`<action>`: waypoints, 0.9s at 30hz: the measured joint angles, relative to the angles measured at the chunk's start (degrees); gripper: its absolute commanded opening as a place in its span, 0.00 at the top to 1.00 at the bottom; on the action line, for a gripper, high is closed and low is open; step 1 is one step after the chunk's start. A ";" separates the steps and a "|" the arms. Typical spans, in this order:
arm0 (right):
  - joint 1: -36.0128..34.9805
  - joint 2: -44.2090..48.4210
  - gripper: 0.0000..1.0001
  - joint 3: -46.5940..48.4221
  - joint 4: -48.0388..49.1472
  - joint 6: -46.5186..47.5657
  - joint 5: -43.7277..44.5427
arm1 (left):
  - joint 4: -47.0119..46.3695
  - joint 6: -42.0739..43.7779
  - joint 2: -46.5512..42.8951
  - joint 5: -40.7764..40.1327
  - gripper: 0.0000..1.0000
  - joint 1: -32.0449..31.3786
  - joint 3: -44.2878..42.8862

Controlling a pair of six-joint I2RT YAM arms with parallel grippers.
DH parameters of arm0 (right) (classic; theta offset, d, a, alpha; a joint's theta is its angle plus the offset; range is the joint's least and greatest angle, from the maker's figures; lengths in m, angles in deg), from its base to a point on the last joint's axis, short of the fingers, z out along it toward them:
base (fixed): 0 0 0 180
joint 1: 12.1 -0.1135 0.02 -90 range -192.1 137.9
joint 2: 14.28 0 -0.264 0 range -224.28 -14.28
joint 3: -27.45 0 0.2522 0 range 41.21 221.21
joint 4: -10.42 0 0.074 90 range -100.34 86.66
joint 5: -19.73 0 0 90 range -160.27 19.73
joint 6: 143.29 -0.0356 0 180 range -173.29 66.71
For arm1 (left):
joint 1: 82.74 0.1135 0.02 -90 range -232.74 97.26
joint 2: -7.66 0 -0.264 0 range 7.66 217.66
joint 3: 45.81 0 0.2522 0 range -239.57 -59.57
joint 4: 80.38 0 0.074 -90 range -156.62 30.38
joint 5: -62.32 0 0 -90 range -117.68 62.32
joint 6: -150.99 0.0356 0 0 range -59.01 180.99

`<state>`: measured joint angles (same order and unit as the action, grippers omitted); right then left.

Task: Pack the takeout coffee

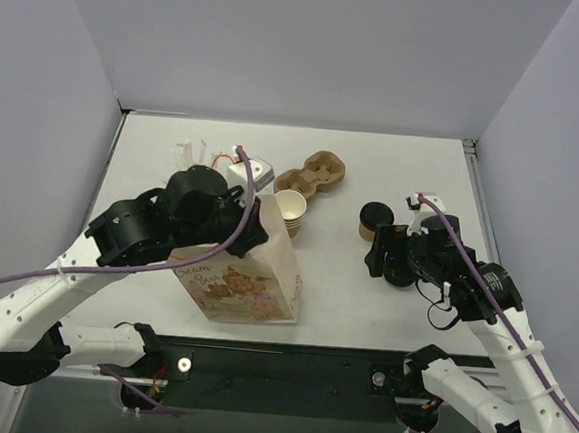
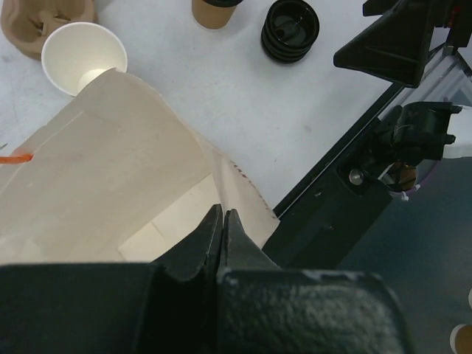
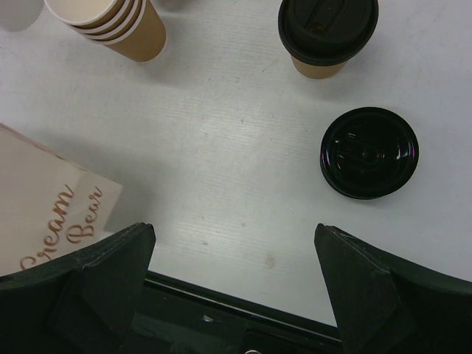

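Sitting shut at the bag's top, my left pincer may hold paper; I cannot tell. My right pincer gapes empty. Right of the bag: one lidded cup, one lid stack.

**Legible markings.** Printed lettering stood on the paper bag. In the right wrist view, brown script on its pale side read "Cream" above "Bear", set on a slant near the bag's corner. In the top external view another face carried a line of script over a printed illustration; only "Cream" could be made out. Moulded relief on the lid of the takeout coffee and on the loose black lids could not be read.
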<state>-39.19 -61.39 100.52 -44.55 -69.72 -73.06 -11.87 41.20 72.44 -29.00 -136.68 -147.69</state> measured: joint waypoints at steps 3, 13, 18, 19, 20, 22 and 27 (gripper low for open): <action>0.00 0.59 0.02 -0.07 -0.09 -0.02 0.02 | -4.15 0.68 1.70 -1.84 1.00 -3.48 2.05; 0.04 3.48 0.02 -1.75 -0.44 -0.72 -0.02 | -16.39 7.69 3.93 -5.01 1.00 -11.74 12.90; 0.04 3.69 0.01 -2.67 -0.46 -1.40 -0.02 | -20.92 13.81 4.72 -5.97 1.00 -14.47 15.04; 0.04 3.65 0.02 -2.71 -0.52 -1.49 -0.02 | -21.88 15.10 4.72 -5.95 1.00 -14.78 15.34; 0.04 3.67 0.02 -2.73 -0.50 -1.51 0.00 | -22.88 16.63 4.72 -5.97 1.00 -14.93 15.72; 0.04 3.67 0.02 -2.75 -0.50 -1.53 0.00 | -24.39 18.99 4.72 -5.90 1.00 -14.93 16.22; 0.04 3.54 0.02 -2.75 -0.50 -1.53 0.00 | -25.73 22.45 5.73 -5.70 0.95 -14.93 16.28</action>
<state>-39.14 -57.85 97.77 -45.06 -71.25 -73.06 -37.60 63.65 78.16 -34.71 -151.60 -131.41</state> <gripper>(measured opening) 0.984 0.027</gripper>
